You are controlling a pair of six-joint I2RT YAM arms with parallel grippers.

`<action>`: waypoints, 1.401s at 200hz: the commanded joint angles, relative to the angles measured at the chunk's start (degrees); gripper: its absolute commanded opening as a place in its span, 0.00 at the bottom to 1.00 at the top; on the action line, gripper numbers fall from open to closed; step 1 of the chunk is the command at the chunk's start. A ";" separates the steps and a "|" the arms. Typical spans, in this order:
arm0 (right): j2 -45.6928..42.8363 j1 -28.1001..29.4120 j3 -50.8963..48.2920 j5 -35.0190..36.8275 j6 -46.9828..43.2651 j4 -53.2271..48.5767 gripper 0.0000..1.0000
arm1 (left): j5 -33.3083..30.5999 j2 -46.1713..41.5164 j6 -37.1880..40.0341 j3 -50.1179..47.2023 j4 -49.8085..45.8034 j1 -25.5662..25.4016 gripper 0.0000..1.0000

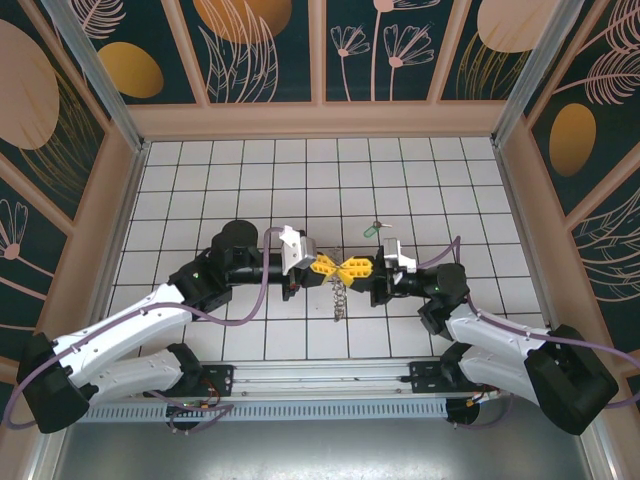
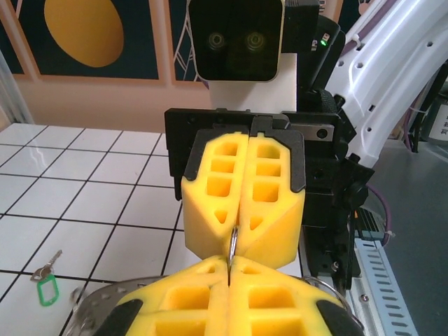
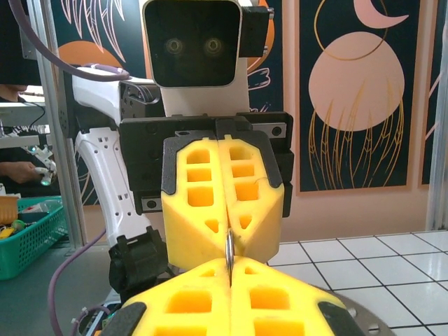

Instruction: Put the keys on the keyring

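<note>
A: Jaws?
B: Left jaws and right jaws both clamped on the keyring (image 2: 233,241), tip to tip.
A: Keys (image 1: 374,227)?
B: On the tabletop (image 1: 200,180) just beyond the keyring, nearer the right jaws.

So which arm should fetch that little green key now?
Probably the right. Both the left gripper and the right gripper are shut on the keyring between them, so one must let go. The green key lies on the tiles just beyond the right gripper, farther from the left.
</note>
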 commanded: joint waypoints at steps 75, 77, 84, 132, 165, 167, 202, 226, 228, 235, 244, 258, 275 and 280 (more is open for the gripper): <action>-14.51 10.49 10.85 26.91 -25.81 -52.17 0.36 | -9.84 4.80 13.50 13.57 -29.18 -0.37 0.00; -14.51 10.76 10.98 27.53 -26.00 -52.68 0.36 | -9.91 4.93 13.69 13.78 -29.76 -0.30 0.00; -14.44 11.72 11.36 29.50 -26.50 -53.73 0.35 | -10.11 5.45 14.17 14.49 -31.57 -0.42 0.00; -12.80 16.07 14.06 33.63 -30.00 -59.26 0.34 | -10.53 4.50 15.15 14.76 -35.81 -0.39 0.00; -10.75 17.80 14.85 34.42 -30.73 -60.63 0.34 | -10.49 4.24 15.68 14.65 -37.36 -0.43 0.00; -10.60 17.80 14.95 34.29 -30.81 -60.70 0.34 | -10.51 4.29 15.77 14.60 -37.45 -0.36 0.00; -9.34 17.97 15.76 32.07 -31.30 -59.95 0.33 | -10.47 5.01 16.55 14.57 -38.28 -0.36 0.00; -8.52 17.97 16.28 31.13 -31.64 -59.54 0.28 | -10.06 5.35 16.65 14.72 -38.47 -0.37 0.00; -8.42 17.97 16.34 30.98 -31.61 -59.46 0.27 | -10.07 5.36 16.70 14.72 -38.55 -0.41 0.00; -8.00 17.98 16.53 30.73 -31.76 -59.43 0.25 | -9.92 5.36 16.57 14.76 -38.55 -0.38 0.00; -7.45 18.05 16.73 30.45 -31.93 -59.53 0.24 | -9.78 5.49 16.41 14.68 -38.57 -0.41 0.00; -6.83 18.06 16.96 29.97 -32.19 -59.58 0.23 | -9.83 5.56 16.23 14.60 -38.51 -0.36 0.00; -6.60 18.20 16.93 29.18 -32.47 -59.41 0.23 | -9.89 5.53 15.91 14.58 -38.48 -0.34 0.00; -6.56 18.16 16.84 29.05 -32.48 -59.40 0.23 | -9.85 5.53 15.87 14.58 -38.40 -0.39 0.00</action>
